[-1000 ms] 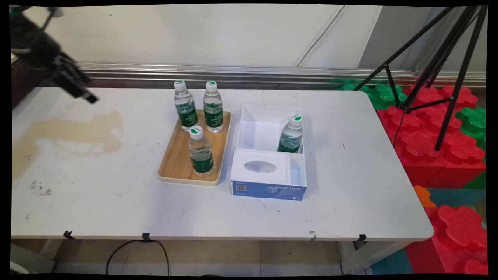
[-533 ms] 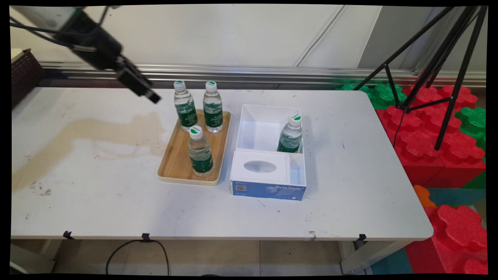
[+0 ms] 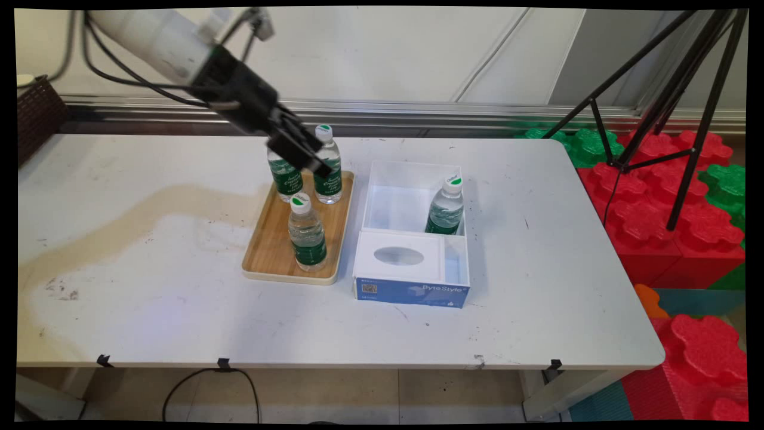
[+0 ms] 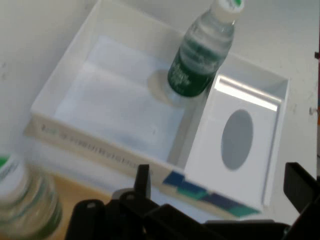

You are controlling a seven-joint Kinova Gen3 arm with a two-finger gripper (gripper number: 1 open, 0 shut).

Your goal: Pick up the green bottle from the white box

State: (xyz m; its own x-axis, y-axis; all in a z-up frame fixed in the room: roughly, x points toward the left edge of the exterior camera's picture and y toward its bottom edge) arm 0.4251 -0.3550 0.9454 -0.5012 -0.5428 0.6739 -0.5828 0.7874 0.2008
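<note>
My gripper (image 3: 310, 161) hangs over the far end of the wooden tray (image 3: 268, 251), fingers spread and gripping nothing. It's right in front of the two far bottles (image 3: 330, 173). A third bottle (image 3: 307, 233) stands nearer on the tray. Just right of the tray, the white box (image 4: 95, 95) holds a fourth bottle (image 4: 200, 55).

A stained white table (image 3: 537, 310) stands before a pale wall (image 3: 388, 54), foam blocks (image 3: 686, 239) alongside.
</note>
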